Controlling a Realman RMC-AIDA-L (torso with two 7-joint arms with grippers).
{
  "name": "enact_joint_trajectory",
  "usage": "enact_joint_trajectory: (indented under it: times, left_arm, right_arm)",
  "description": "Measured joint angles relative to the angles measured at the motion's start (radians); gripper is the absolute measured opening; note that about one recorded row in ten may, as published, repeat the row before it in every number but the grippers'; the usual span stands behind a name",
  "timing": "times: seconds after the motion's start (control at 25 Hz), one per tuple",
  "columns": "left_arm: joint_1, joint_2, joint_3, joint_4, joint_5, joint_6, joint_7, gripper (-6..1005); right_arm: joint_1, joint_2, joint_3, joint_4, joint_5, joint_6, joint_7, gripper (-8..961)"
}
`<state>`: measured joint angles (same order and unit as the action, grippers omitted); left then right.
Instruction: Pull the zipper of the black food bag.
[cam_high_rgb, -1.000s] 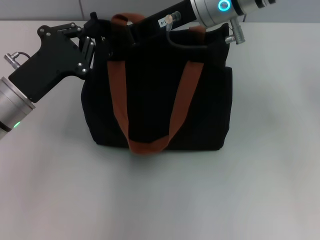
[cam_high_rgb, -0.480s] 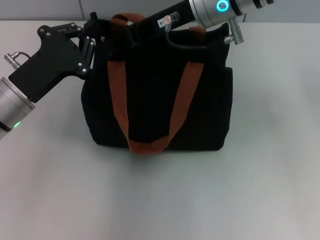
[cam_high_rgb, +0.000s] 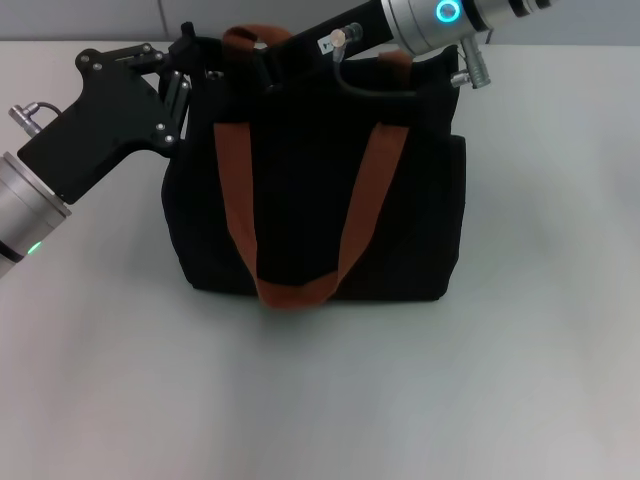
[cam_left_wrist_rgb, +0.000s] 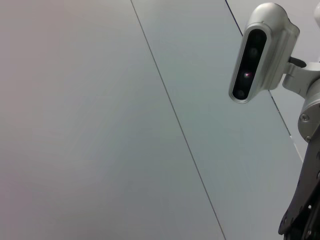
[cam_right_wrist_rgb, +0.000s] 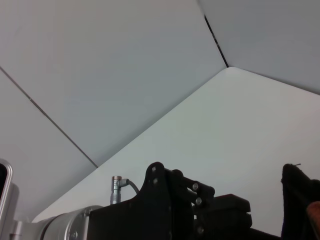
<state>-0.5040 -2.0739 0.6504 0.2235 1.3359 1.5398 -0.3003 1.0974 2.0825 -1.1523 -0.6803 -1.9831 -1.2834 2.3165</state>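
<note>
Boxy black fabric food bag (cam_high_rgb: 320, 200) with two rust-orange webbing strap handles (cam_high_rgb: 300, 180), upright near the middle of the pale grey desk (cam_high_rgb: 320, 400); one handle looped down the near face, the other at the top rim. Left pincer (cam_high_rgb: 180, 75), black and angular on a silver arm, pressed at the bag's upper left corner, fingers drawn close together on the dark top edge; whether clamped on fabric or merely touching, cannot tell. Right pincer (cam_high_rgb: 270, 62), on a black forearm with a glowing cyan ring, stretched across the bag's top from the right, tip buried by the near handle; opening hidden, cannot tell. Small silver zipper pull not discernible along the black top. From the right wrist view, left pincer's linkage (cam_right_wrist_rgb: 200, 210) just beside the bag's edge (cam_right_wrist_rgb: 300, 200).
</note>
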Motion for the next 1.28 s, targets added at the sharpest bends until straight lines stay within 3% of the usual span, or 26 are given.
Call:
enact_joint_trajectory:
  times: [0.6, 0.92, 1.28]
  left_arm:
    - [-0.005, 0.0, 0.0, -0.001, 0.001, -0.004, 0.0, 27]
    - [-0.005, 0.001, 0.0, -0.001, 0.0, -0.006, 0.0, 27]
    - [-0.001, 0.002, -0.005, -0.001, -0.001, -0.005, 0.0, 27]
  right_arm:
    - [0.007, -0.001, -0.004, -0.001, -0.001, 0.007, 0.001, 92]
    - [0.007, -0.002, -0.005, -0.012, -0.014, 0.006, -0.007, 1]
    - [-0.002, -0.003, -0.016, -0.044, -0.025, -0.004, -0.002, -2]
